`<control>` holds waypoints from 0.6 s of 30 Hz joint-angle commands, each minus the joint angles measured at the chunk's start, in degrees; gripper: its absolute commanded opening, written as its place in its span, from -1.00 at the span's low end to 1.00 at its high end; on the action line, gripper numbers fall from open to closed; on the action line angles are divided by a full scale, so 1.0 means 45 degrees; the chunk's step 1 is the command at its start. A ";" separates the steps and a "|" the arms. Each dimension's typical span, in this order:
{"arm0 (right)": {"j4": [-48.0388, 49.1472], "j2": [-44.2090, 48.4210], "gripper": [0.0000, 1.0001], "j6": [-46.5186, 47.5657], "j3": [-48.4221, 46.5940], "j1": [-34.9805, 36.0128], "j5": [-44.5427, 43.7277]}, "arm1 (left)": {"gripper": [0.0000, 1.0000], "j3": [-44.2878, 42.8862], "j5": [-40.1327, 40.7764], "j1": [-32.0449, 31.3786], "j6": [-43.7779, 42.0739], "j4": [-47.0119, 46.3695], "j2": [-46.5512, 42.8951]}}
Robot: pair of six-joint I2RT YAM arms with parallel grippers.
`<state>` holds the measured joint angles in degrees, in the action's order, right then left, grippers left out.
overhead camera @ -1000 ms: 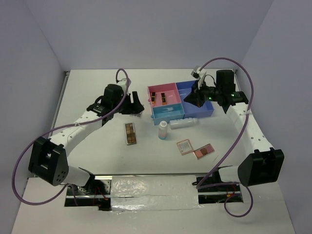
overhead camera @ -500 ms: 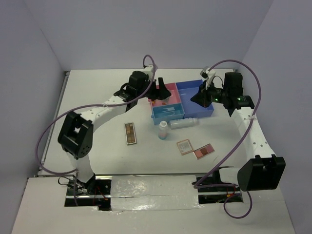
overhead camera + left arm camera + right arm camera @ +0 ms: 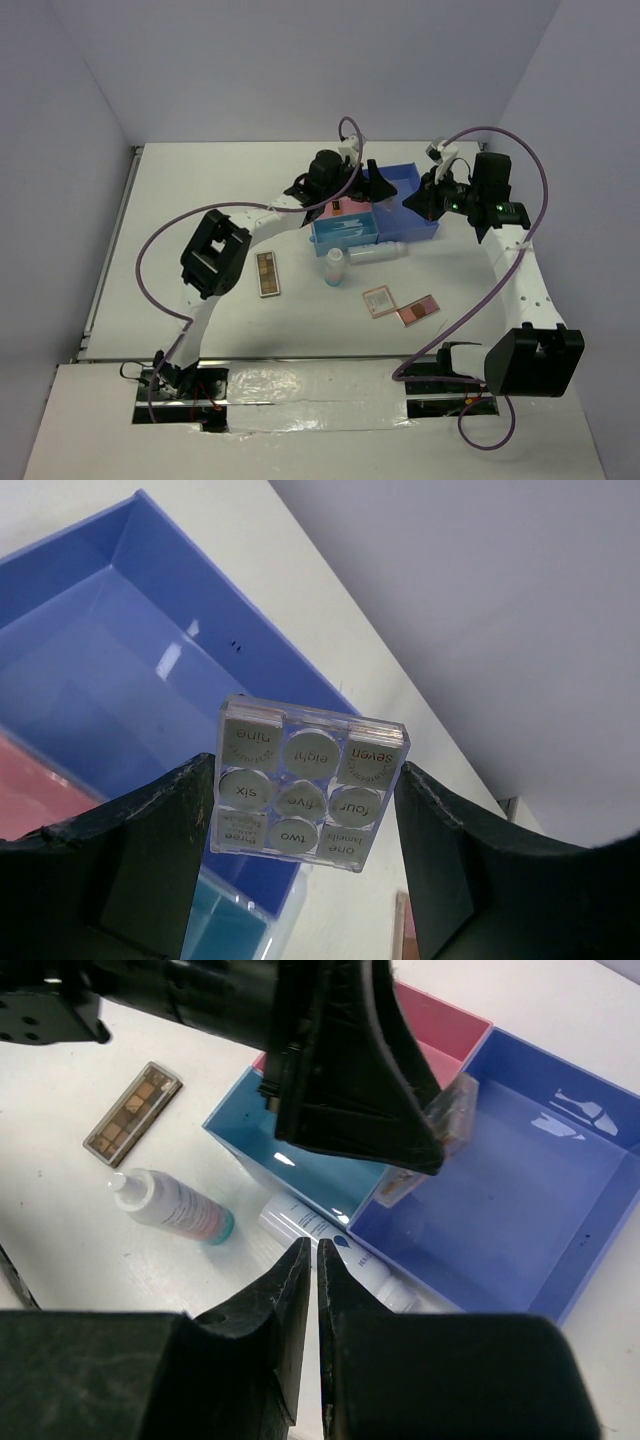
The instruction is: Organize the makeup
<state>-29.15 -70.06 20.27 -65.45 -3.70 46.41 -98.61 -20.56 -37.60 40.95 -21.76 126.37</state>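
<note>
A white table is seen, and the pink-and-blue tray is placed at its far middle part. Both arms are reached toward this tray. The left gripper is closed around the white grid palette, which is gripped by its two side edges and is held in the air above the dark blue compartment. The right gripper is held beside the right side of the tray; its jaws are pressed together and nothing is grasped between them. On the table in front of the tray, the long brown palette is laid at the left. One whitish bottle is found near the middle, and a second bottle is laid just beside the front wall of the tray. Two square compacts are laid side by side nearer to the arm bases.
</note>
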 commanded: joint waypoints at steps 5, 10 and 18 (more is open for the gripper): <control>0.0520 0.0550 -0.71 -0.0189 0.0228 -0.0348 0.0272 | -1.00 -0.2011 -0.0256 -0.0237 0.0510 -0.1298 0.1098; 0.0520 0.0569 -0.70 -0.0169 0.0267 -0.0466 0.0330 | -1.00 -0.2112 -0.0276 -0.0276 0.0394 -0.1123 0.1236; 0.0558 0.0531 -0.70 -0.0149 0.0423 -0.0524 0.0311 | -1.00 -0.0298 0.2337 -0.0315 -0.1462 0.2372 -0.1414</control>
<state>-28.73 -69.34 20.14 -64.10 -5.61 47.03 -101.95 -16.14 -38.65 38.68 -15.49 128.42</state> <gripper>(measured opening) 0.151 0.790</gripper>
